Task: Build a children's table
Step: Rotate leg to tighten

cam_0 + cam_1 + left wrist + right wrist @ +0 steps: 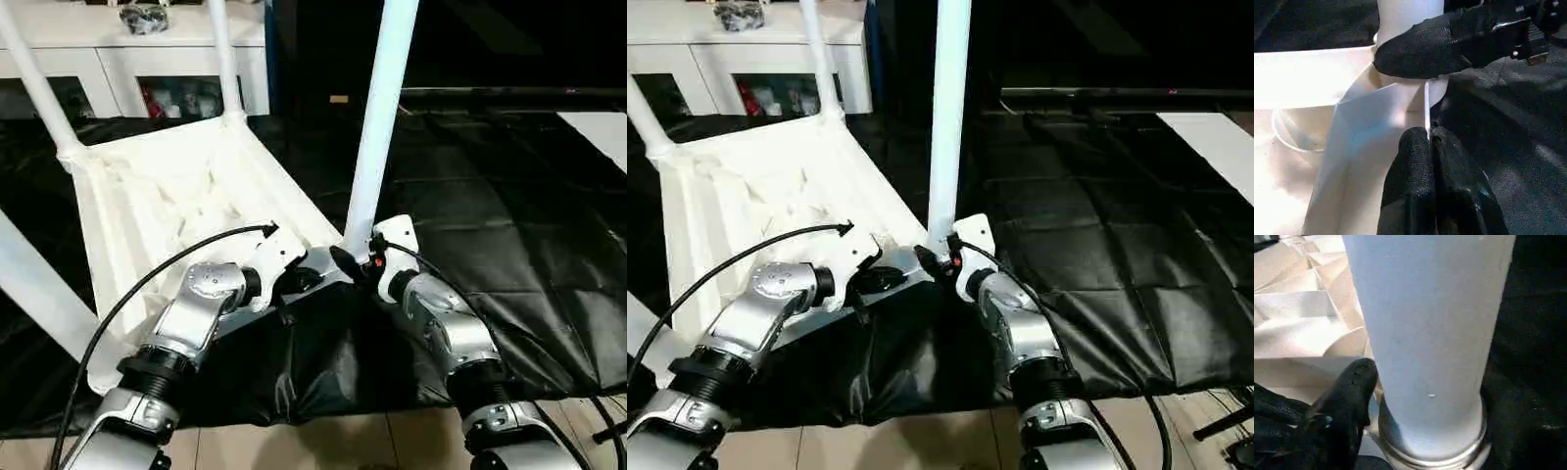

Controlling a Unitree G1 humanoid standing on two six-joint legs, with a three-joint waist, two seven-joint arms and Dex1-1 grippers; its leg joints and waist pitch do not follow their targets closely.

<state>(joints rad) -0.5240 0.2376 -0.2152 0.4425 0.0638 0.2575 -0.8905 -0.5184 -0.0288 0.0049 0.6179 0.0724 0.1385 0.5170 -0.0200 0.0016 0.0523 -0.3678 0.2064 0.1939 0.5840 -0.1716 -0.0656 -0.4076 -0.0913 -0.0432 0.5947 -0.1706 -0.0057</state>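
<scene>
The white tabletop (147,196) lies upside down on the black sheet, ribbed underside up. Three white legs (223,59) (34,83) (29,284) stand in its other corner sockets. A fourth leg (377,117) rises from the near right corner socket (1435,455). My right gripper (367,257) is partly open around the base of this leg (1425,323), one black finger (1354,387) pressed to its side. Just left of it, my left gripper (328,266) is shut on the tabletop's thin rim (1426,105), its fingertips (1415,142) pinching the edge.
A black sheet (509,215) covers the floor under and to the right of the tabletop. The white cabinet (118,59) with glass doors stands behind. Pale floor tiles (323,446) show in front, and a white panel (598,132) lies at the far right.
</scene>
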